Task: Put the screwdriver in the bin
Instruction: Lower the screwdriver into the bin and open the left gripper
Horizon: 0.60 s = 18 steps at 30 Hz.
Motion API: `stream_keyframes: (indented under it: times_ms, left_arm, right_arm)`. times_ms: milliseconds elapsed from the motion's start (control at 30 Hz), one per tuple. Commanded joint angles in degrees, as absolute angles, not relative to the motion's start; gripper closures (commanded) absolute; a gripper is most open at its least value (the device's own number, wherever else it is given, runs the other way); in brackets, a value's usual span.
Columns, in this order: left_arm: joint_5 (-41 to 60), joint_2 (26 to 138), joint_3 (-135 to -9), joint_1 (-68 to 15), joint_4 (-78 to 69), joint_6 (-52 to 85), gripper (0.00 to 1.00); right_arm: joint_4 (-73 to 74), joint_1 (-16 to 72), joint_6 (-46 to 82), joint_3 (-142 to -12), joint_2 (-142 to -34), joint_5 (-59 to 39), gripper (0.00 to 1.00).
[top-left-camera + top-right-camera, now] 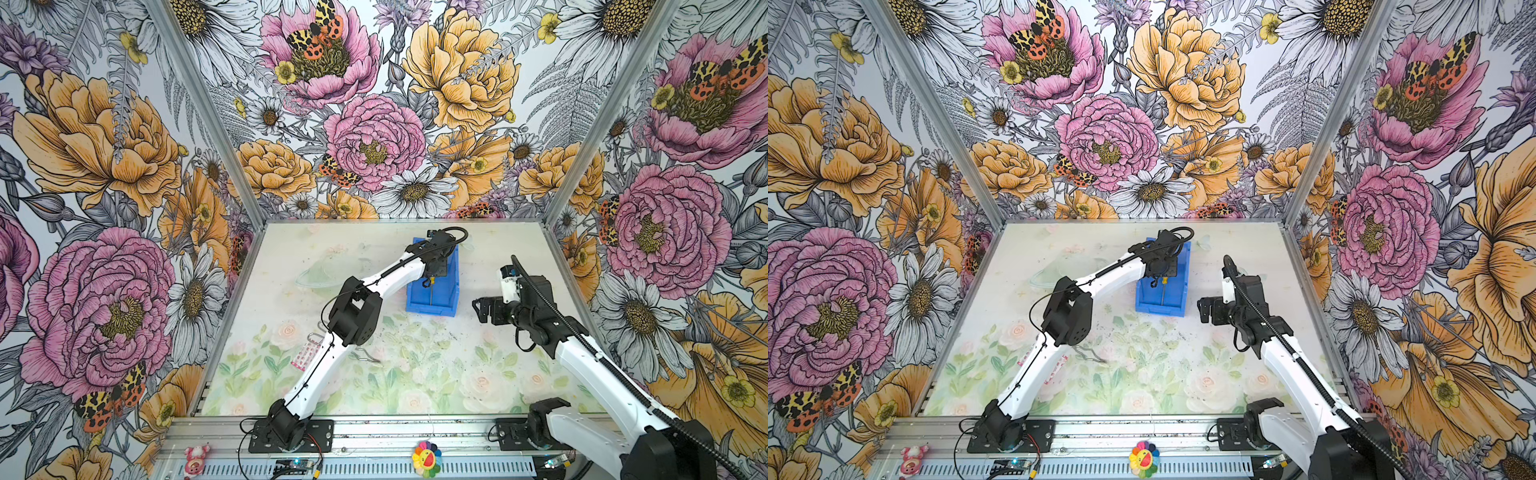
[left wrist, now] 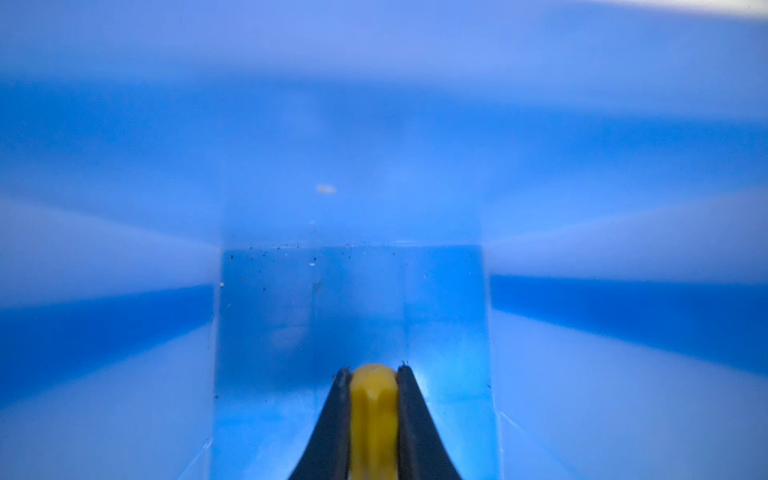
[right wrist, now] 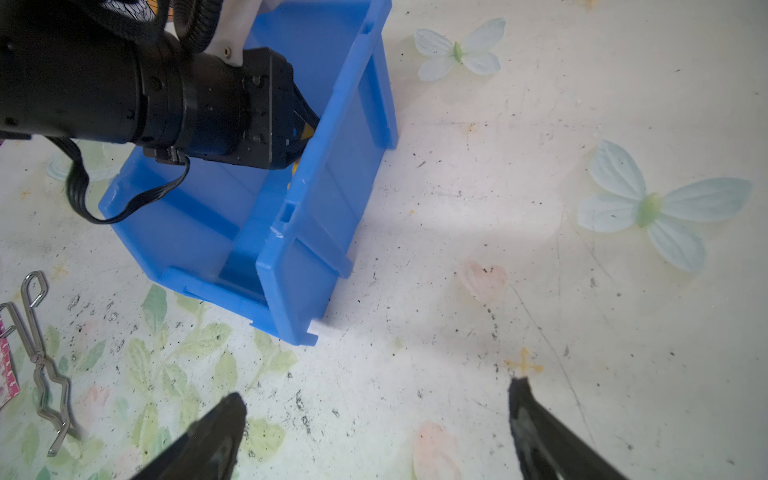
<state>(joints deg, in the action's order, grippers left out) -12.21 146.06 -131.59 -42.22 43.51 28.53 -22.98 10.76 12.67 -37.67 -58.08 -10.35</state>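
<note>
While the screwdriver (image 2: 374,415) is sitting between the closed fingers of the left gripper (image 2: 372,371), pinched across its yellow handle, I am seeing nothing but blue plastic around it, so the tool is already down inside the bin (image 2: 353,291). In a top view its thin silver shaft (image 1: 431,294) is running from the fingers toward the bin's lower front lip (image 1: 430,311), though I cannot tell whether the tip is touching the floor. I am judging the tool to be light and stiff, with a smooth handle that could pivot or slip in a narrow pinch; the handle is the right place to hold, since the shaft is too slim to clamp well. Opening the fingers here should be enough, as the raised walls are standing on all sides to stop any roll. The bin is standing near the middle of the bench's (image 1: 457,374) far edge. Just beside it, toward the right edge, the right gripper (image 3: 377,390) is hovering with its fingers spread wide and holding nothing. Well apart, nearer the left front corner, the wire tongs (image 3: 41,365) and the pink-patterned sheet (image 1: 305,353) are lying untouched.
</note>
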Motion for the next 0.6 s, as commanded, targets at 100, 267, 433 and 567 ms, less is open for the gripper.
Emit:
stream_keyframes:
  times_ms: [100,267,433,567]
  left_arm:
    - [-12.6,147.6,-132.7,-42.3,42.9,29.0,0.94]
    - [-13.4,147.2,-132.6,-42.9,42.8,28.2,0.77]
    - [-13.8,146.0,-132.7,-43.2,42.6,28.6,0.68]
    - [-13.9,144.3,-132.8,-43.6,41.7,27.8,0.62]
  right_arm:
    - [-22.9,10.2,13.6,-38.1,-57.9,-11.1,0.01]
    - [-23.3,10.3,13.7,-38.8,-58.2,-11.9,0.01]
    - [-24.2,10.2,14.3,-39.6,-57.8,-12.1,0.01]
    - [-24.8,10.2,14.4,-40.1,-57.1,-11.4,0.01]
